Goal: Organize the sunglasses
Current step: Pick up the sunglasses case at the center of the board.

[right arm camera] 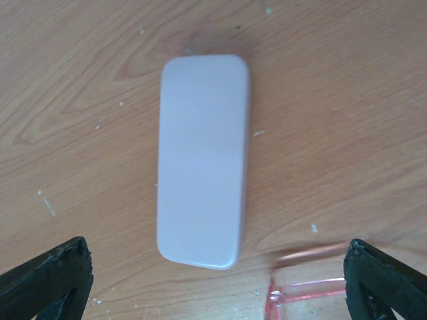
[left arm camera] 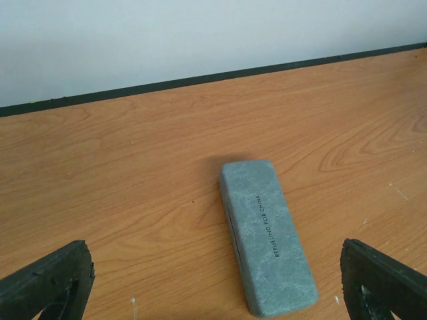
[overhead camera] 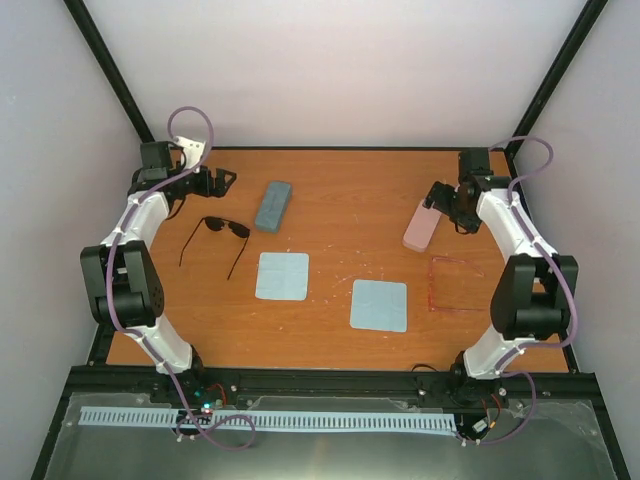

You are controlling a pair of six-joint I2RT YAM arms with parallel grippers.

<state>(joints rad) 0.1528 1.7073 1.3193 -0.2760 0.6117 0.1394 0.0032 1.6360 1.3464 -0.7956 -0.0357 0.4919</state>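
The black sunglasses (overhead camera: 226,229) lie open on the table at the left, arms pointing toward the near edge. The red sunglasses (overhead camera: 455,284) lie open at the right; one corner shows in the right wrist view (right arm camera: 300,293). My left gripper (overhead camera: 222,181) is open and empty at the far left, just left of the closed blue-grey case (overhead camera: 273,205), which lies ahead of it in the left wrist view (left arm camera: 267,235). My right gripper (overhead camera: 440,195) is open and empty above the closed pink case (overhead camera: 420,225), which lies near the middle of the right wrist view (right arm camera: 202,160).
Two square light-blue cloths lie in the middle, one left (overhead camera: 282,275) and one right (overhead camera: 380,305). Black frame posts and the white back wall bound the table. The black table edge (left arm camera: 200,79) runs behind the blue-grey case.
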